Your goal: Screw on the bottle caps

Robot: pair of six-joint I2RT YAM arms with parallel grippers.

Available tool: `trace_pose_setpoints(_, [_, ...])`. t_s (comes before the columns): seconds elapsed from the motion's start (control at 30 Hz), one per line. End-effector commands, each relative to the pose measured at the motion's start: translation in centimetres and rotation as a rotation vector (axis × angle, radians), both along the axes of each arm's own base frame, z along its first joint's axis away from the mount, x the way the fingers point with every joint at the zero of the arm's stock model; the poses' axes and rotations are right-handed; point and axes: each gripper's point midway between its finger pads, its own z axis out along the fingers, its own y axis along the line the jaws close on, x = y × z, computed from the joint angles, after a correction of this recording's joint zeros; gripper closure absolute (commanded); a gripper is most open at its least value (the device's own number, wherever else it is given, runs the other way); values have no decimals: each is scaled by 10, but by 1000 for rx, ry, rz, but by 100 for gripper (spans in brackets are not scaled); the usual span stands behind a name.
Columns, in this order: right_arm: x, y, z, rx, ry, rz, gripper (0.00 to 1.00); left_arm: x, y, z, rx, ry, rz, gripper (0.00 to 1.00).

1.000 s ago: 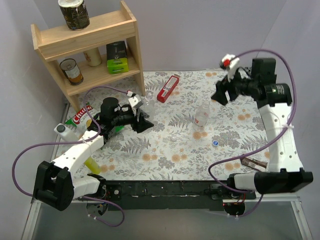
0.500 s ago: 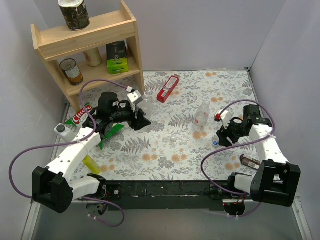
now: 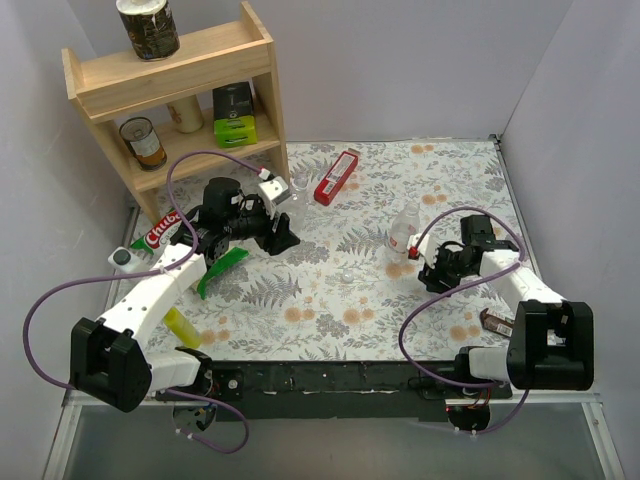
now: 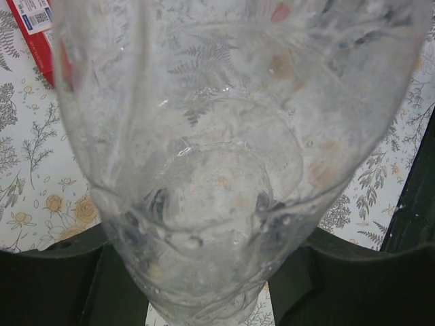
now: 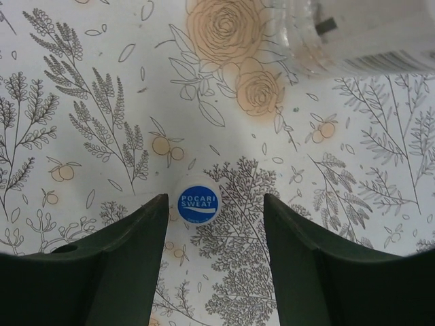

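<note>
- Your left gripper (image 4: 204, 278) is closed on the plain bottle (image 4: 217, 136). In the left wrist view, the clear bottle fills almost the whole frame, and the two dark fingers (image 4: 54, 285) press against it from either side low down.
- From above, you can see that arm reaching toward the foot of the wooden shelf (image 3: 180, 90). The red box (image 3: 337, 176) lies flat on the cloth just beyond it.
- Your right gripper (image 5: 216, 210) is down close to the flowered tablecloth (image 5: 102, 102) with its fingers apart and nothing held.
- The blue cap (image 5: 197, 204) lies flat on the cloth between those fingers, printed side up. It sits nearer the finger on the left of the right wrist view, and no contact with the other finger shows.
- The labelled bottle (image 3: 403, 230) stands upright on the cloth with no cap on it, just beside your right gripper. Its lower end shows at the top right of the right wrist view.
</note>
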Motion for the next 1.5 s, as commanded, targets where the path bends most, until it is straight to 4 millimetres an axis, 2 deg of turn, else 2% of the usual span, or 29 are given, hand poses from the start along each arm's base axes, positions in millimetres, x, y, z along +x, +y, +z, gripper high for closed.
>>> trace_pose_setpoints(0.0, [-4, 6, -7, -22, -34, 63, 36, 8, 2, 15, 7, -58, 9, 100])
trace_pose_setpoints(0.3, [-1, 2, -13, -47, -25, 17, 40, 9, 2, 10, 4, -49, 19, 100])
trace_pose_setpoints(0.53, [0, 0, -18, -59, 4, 3, 49, 6, 2, 6, -2, -37, 22, 100])
trace_pose_setpoints(0.73, [-3, -2, -21, -80, 6, 10, 51, 5, 4, 3, 3, -42, 25, 100])
trace_pose_setpoints(0.83, [-6, 0, -19, -73, 8, 14, 62, 4, 3, -1, 1, -38, 20, 100])
trace_pose_setpoints(0.93, [-3, 2, -5, -62, -9, 8, 69, -1, -1, -6, 6, -41, -19, 100])
trace_pose_setpoints(0.97, [-15, 2, -1, -58, 37, 7, 71, -3, -2, -10, 25, -61, -43, 100])
trace_pose_setpoints(1.0, [-12, 8, 19, -26, 0, 16, 71, -7, -5, -14, 37, -75, -69, 100])
trace_pose_setpoints(1.03, [-17, 11, 30, -5, 0, 18, 72, -15, -12, -16, 35, -91, -122, 100])
trace_pose_setpoints(1.07, [-37, 15, 37, 11, 60, 32, 72, -21, -14, -15, 30, -134, -166, 100])
trace_pose_setpoints(1.1, [-35, 22, 66, 42, -7, 47, 73, -27, -15, -25, 21, -141, -191, 100])
trace_pose_setpoints(1.17, [-47, 36, 95, 70, -28, 75, 73, -43, -21, -26, -28, -162, -275, 100])
trace_pose_setpoints(1.2, [-46, 41, 123, 75, -81, 75, 73, -49, -23, -34, -47, -186, -305, 100])
trace_pose_setpoints(1.23, [-45, 48, 141, 92, -105, 77, 73, -55, -25, -34, -71, -197, -332, 100])
trace_pose_setpoints(1.3, [-56, 71, 162, 144, -46, 103, 73, -69, -30, -42, -134, -233, -404, 100])
trace_pose_setpoints(1.33, [-54, 88, 194, 177, -92, 155, 75, -73, -31, -46, -151, -238, -417, 100])
trace_pose_setpoints(1.4, [-51, 109, 210, 215, -27, 156, 76, -70, -33, -44, -180, -280, -415, 100])
trace_pose_setpoints(1.43, [-49, 119, 233, 239, -49, 174, 77, -72, -33, -53, -182, -249, -408, 100])
trace_pose_setpoints(1.47, [-55, 135, 243, 253, -45, 230, 77, -71, -34, -53, -186, -250, -409, 100])
